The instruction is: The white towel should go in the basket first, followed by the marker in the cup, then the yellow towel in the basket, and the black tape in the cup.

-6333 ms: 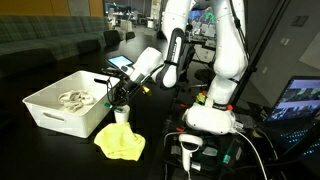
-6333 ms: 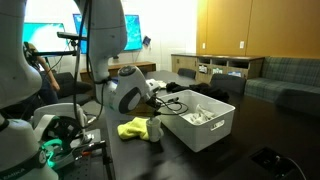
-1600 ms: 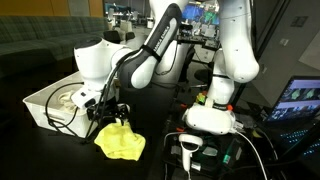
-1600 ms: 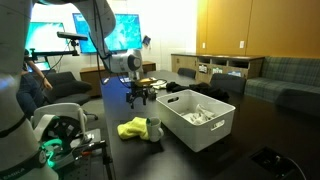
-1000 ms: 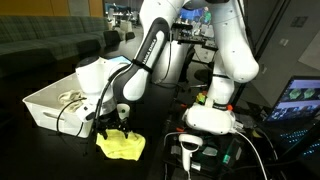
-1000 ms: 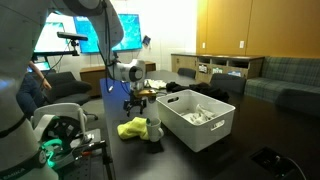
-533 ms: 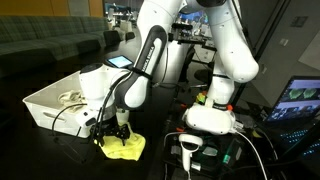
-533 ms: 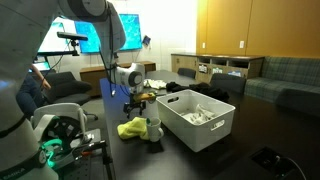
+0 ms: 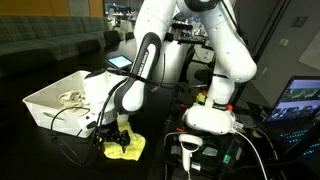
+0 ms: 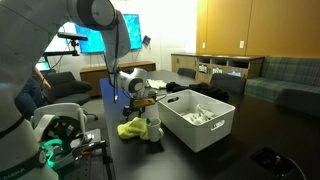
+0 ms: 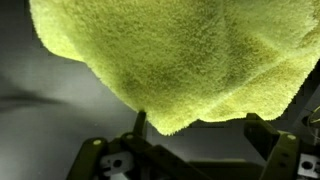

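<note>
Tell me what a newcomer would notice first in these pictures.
The bright yellow towel on the dark table, with the big white arm bent low and its open claw down at it. In the wrist view the towel fills much of the upper frame. Beside it stands the white basket, the white towel already inside.

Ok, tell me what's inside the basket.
The basket holds the white towel, crumpled on its floor; nothing else shows. The robot arm covers one end of it in an exterior view, and the near wall hides some floor.
</note>
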Robot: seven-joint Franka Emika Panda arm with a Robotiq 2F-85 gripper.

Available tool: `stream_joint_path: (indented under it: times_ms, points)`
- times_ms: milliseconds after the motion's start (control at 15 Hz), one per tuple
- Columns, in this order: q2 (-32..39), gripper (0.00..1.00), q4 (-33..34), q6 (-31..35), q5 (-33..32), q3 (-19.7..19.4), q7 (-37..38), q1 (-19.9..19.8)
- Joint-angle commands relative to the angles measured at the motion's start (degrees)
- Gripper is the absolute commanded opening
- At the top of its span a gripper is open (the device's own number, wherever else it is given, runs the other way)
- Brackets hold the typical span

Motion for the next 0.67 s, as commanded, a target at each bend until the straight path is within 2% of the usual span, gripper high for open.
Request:
stream_joint_path:
  times_ms: [0,333,600]
  points:
    - [1.9,1.00,0.5,1.2,3.7,2.9,-2.4,-3.7]
    - [1.6,1.00,0.1,2.0,6.0,3.2,-1.3,-5.2]
    - [1.8,1.00,1.2,0.3,5.0,1.3,0.7,-3.4]
